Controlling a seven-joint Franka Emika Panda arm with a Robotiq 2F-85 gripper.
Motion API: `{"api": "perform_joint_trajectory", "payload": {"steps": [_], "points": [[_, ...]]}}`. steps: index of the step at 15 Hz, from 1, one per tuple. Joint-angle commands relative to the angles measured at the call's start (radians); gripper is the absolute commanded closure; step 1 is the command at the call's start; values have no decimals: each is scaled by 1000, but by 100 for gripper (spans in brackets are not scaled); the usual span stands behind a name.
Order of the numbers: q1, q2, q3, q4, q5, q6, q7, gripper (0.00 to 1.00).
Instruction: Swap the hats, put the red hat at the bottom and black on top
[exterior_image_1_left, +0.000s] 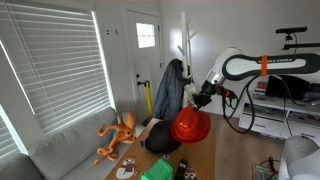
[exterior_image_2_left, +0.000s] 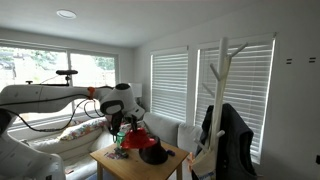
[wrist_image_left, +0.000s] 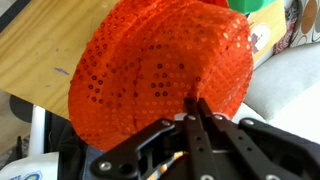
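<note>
Your gripper (wrist_image_left: 196, 104) has its 2 fingers (wrist_image_left: 203, 128) pressed together on the crown of the red hat (wrist_image_left: 160, 65); in the wrist view the black tips meet over the sequined fabric with no gap between them.

In an exterior view the red hat (exterior_image_1_left: 190, 126) hangs below the gripper (exterior_image_1_left: 203, 99), tilted, over the wooden table (exterior_image_1_left: 203, 152); you cannot tell from here whether it touches the tabletop.

The black hat (exterior_image_1_left: 162, 140) lies on the table just beside the red hat and a little lower; contact between the 2 hats cannot be told. In an exterior view the black hat (exterior_image_2_left: 153, 153) sits near the middle of the table (exterior_image_2_left: 140, 166).

A green object (exterior_image_1_left: 157, 171) lies at the table's front edge, too small to identify.

A white coat rack (exterior_image_1_left: 186, 45) stands behind the table with a dark jacket (exterior_image_1_left: 170, 90) hung on it; it shows in both exterior views.

An orange plush toy (exterior_image_1_left: 118, 135) sprawls on the grey sofa (exterior_image_1_left: 70, 150) beside the table, under the window blinds (exterior_image_1_left: 50, 60).
</note>
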Motion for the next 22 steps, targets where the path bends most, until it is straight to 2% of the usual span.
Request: {"api": "perform_joint_trajectory", "payload": {"steps": [1,5,7,8,12,13,15,16,17,18,22], "points": [[-49,-78,-46,-102,-1,20,-98,99],[-103,-70,-87,-148,0,91,-165,99],[-92,-49,-121,-157,27,122,-217,99],[-104,-25,-93,-126,1,89,-174,94],[-105,-25,-112,-138,2,102,-199,94],[-104,-25,-112,-138,2,102,-199,99],[-105,-10,-117,-149,3,114,-204,96],[-94,-5,-132,-155,25,124,-219,69],[-97,4,-135,-159,22,132,-223,68],[-93,12,-142,-161,27,137,-233,63],[-94,44,-142,-155,28,164,-230,35]]}}
